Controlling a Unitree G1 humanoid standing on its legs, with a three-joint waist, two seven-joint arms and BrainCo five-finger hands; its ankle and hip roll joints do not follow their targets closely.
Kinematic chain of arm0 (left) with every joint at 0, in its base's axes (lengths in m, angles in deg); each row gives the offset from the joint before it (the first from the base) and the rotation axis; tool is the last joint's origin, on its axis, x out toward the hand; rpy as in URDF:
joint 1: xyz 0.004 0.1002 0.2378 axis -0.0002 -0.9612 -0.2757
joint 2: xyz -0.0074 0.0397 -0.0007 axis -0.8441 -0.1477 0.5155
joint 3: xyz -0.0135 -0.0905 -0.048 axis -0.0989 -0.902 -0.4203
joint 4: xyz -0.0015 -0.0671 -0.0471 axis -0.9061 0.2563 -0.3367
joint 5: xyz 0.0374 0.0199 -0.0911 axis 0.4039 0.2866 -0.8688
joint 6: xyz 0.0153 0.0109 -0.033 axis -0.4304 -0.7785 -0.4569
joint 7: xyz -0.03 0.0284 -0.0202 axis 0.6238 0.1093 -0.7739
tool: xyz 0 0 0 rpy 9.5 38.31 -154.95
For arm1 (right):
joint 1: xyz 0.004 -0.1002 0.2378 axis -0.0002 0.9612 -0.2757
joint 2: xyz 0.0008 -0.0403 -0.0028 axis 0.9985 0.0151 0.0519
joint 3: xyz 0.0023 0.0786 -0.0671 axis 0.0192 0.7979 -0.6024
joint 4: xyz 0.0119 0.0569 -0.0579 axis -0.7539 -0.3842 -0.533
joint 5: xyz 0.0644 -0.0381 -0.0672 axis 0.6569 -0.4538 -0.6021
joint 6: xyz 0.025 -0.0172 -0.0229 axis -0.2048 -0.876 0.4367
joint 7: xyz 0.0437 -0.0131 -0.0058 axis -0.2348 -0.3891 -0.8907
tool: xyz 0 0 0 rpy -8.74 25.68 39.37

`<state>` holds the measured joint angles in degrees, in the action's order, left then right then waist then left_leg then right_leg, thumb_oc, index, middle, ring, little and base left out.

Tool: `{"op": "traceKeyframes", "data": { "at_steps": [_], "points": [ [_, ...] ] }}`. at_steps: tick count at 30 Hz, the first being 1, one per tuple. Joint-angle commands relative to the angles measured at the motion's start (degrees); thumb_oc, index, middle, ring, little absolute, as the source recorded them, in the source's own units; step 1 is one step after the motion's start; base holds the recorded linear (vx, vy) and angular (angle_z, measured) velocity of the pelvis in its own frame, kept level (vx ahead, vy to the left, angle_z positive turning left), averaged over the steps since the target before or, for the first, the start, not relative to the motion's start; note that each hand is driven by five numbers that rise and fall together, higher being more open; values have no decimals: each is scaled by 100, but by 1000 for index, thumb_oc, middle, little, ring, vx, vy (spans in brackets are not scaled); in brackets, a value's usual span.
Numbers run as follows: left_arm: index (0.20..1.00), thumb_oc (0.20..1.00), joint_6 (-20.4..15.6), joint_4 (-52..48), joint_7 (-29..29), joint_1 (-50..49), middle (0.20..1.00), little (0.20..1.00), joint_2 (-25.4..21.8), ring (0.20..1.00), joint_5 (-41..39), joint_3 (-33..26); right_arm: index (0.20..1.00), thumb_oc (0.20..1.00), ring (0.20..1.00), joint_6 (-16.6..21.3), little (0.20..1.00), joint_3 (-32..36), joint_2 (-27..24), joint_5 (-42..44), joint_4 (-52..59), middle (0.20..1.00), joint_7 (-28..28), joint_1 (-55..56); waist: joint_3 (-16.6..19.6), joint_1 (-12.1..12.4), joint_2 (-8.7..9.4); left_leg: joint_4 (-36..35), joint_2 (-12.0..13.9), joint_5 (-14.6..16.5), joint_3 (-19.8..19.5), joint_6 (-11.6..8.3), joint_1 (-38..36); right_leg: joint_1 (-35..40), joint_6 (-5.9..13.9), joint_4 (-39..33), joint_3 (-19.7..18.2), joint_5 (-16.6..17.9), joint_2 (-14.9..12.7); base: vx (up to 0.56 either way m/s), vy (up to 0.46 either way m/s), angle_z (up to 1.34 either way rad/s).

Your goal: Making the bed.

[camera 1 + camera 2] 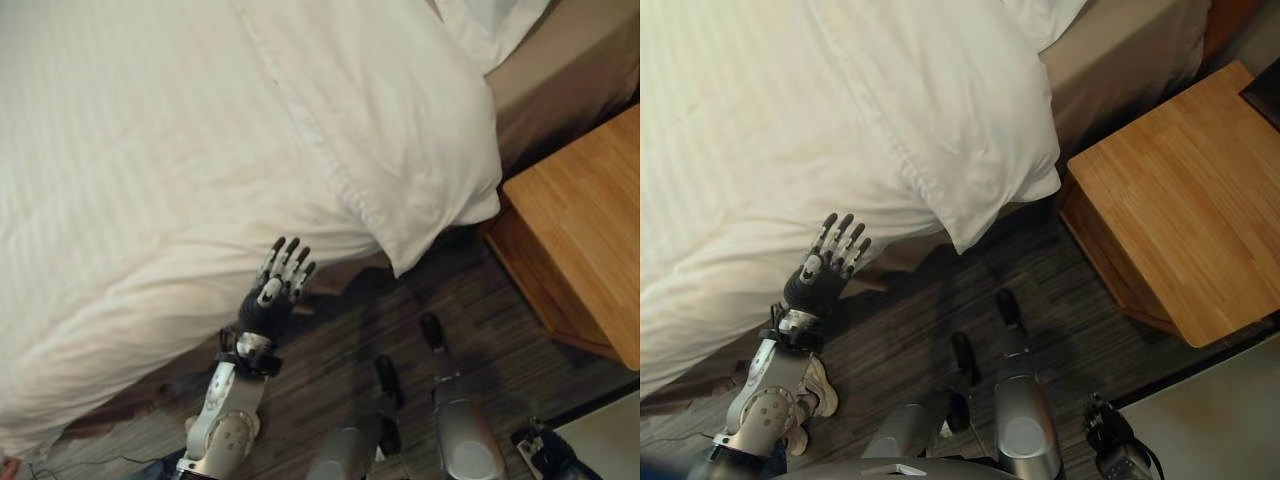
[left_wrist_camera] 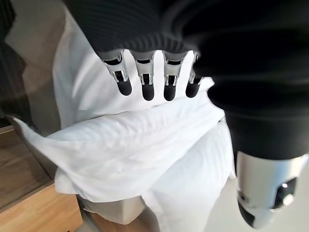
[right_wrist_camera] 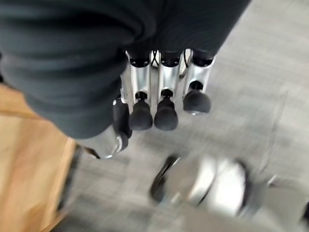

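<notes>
A white striped duvet (image 1: 150, 150) covers the bed, and its corner (image 1: 420, 220) hangs over the side toward the floor. A white pillow (image 1: 490, 25) lies at the head of the bed, on the tan mattress (image 1: 560, 80). My left hand (image 1: 280, 285) is open with straight fingers, held just off the duvet's lower edge and touching nothing. In the left wrist view its fingers (image 2: 147, 84) point at the white bedding (image 2: 135, 150). My right hand (image 1: 1110, 430) hangs low at the right, relaxed above the floor, its fingers (image 3: 164, 111) holding nothing.
A wooden nightstand (image 1: 590, 230) stands close beside the bed's head end. Dark plank floor (image 1: 400, 320) runs between bed and nightstand. A light shoe (image 1: 818, 388) lies on the floor by my left arm. A pale wall stands at the lower right.
</notes>
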<state>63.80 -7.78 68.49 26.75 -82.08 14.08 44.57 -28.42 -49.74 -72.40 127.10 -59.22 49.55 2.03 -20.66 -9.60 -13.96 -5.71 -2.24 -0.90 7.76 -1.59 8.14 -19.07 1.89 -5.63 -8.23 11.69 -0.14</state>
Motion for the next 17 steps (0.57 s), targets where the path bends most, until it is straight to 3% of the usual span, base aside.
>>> {"op": "traceKeyframes", "data": {
  "at_steps": [1,3,4,6,7,9,10,12,14,17],
  "points": [
    [1000,1000,-290,-11,32,-220,1000,1000,-49,1000,377,-58,200,200,200,113,200,-310,250,-120,-15,200,-125,-323,490,29,85,71,-122,-152,-136,-51,32,192,383,63,-81,-595,-141,-14,-30,9],
    [1000,1000,-247,525,-52,-304,1000,1000,127,1000,370,-78,200,200,200,124,200,-859,191,-572,1092,200,-144,0,764,110,424,71,-62,-110,-223,-38,-291,563,380,63,87,-623,-117,-7,-47,8],
    [1000,1000,-247,525,-51,-304,1000,1000,126,1000,370,-81,200,200,200,124,200,-860,193,-572,1094,200,-142,0,778,115,429,71,-64,-120,-218,-40,-272,543,379,63,81,-613,-118,-3,-31,15],
    [1000,1000,-132,825,-88,-396,1000,1000,-124,1000,1045,10,200,200,200,128,200,-1218,38,-962,2156,200,-141,250,1028,179,718,71,-5,-91,-320,-30,-516,831,386,63,215,-624,-102,2,-18,27],
    [1000,1000,-95,1032,-72,-428,1000,1000,-216,1000,1396,86,1000,1000,1000,149,1000,-1336,-62,-1189,2484,1000,-133,319,1086,202,816,71,28,-60,-342,-30,-626,953,392,63,263,-650,-88,21,-20,31],
    [1000,1000,-37,1415,-53,-420,1000,1000,-283,1000,1801,204,1000,1000,1000,151,1000,-1488,-142,-1429,2873,1000,-123,380,1251,261,1016,71,56,-30,-398,-13,-750,1108,406,63,331,-682,-65,2,-2,24],
    [1000,1000,-37,1415,-53,-420,1000,1000,-283,1000,1801,204,1000,1000,1000,151,1000,-1488,-142,-1429,2873,1000,-123,380,1249,261,1016,71,56,-29,-398,-13,-751,1110,406,63,332,-682,-65,-12,14,22],
    [1000,1000,89,1963,-158,-427,1000,1000,-93,1000,1953,319,1000,1000,1000,140,1000,-1674,-121,-1716,3338,1000,-45,407,1449,388,1278,71,104,35,-512,21,-921,1369,423,63,479,-757,-58,-10,2,15],
    [1000,1000,112,2012,-154,-441,1000,1000,-53,1000,1965,342,1000,1000,1000,128,1000,-1673,-83,-1776,3433,1000,-7,462,1488,412,1336,71,113,53,-550,32,-967,1436,423,63,520,-778,-62,-13,-9,12],
    [1000,1000,155,2194,-228,-523,1000,1000,137,1000,2028,390,1000,1000,1000,138,1000,-1758,168,-1729,3685,1000,105,580,1640,596,1612,71,152,105,-739,76,-1083,1668,404,63,692,-883,-48,-2,-24,29]
  ]
}}
